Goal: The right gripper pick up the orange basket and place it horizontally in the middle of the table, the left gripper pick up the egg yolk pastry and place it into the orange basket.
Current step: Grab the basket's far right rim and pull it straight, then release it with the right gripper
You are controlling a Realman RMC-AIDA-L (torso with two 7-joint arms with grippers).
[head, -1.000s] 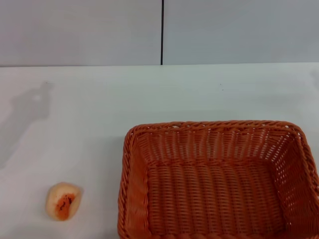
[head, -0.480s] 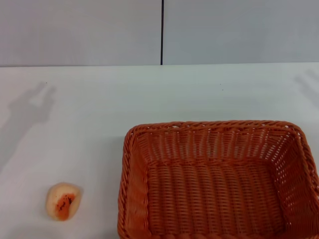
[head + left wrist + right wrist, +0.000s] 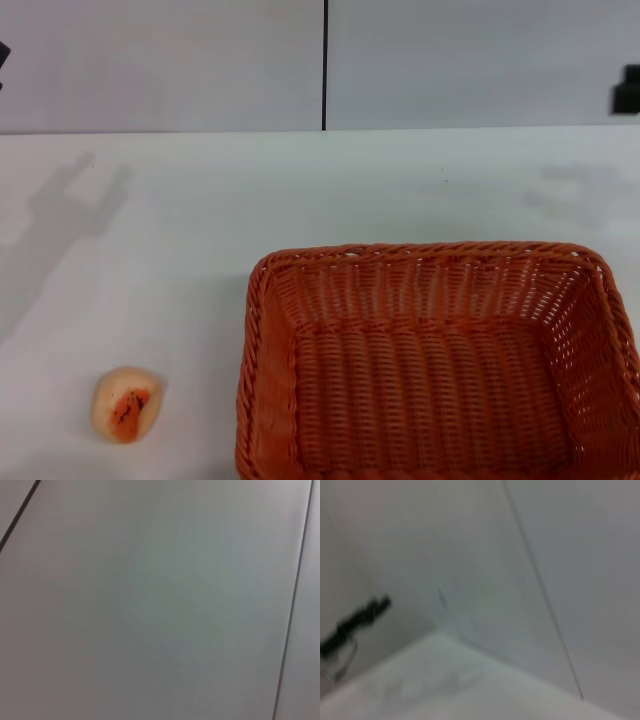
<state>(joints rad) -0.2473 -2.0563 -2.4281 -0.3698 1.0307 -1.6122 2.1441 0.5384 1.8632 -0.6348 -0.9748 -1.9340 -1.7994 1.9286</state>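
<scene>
While both arms sit high at the table's far corners, the orange basket waits near the front right edge, the egg yolk pastry near the front left corner. Right tool: fingers unreadable. Next, I'd say, descend to the basket rim.

Not much robot on show here. At the far right edge of the head view, a small black blocky piece of the right gripper pokes in, squared-off and matte. At the far left edge, just a dark sliver of the left gripper. The right wrist view catches that left gripper farther off: a thin black blurred shape, details unreadable.
</scene>
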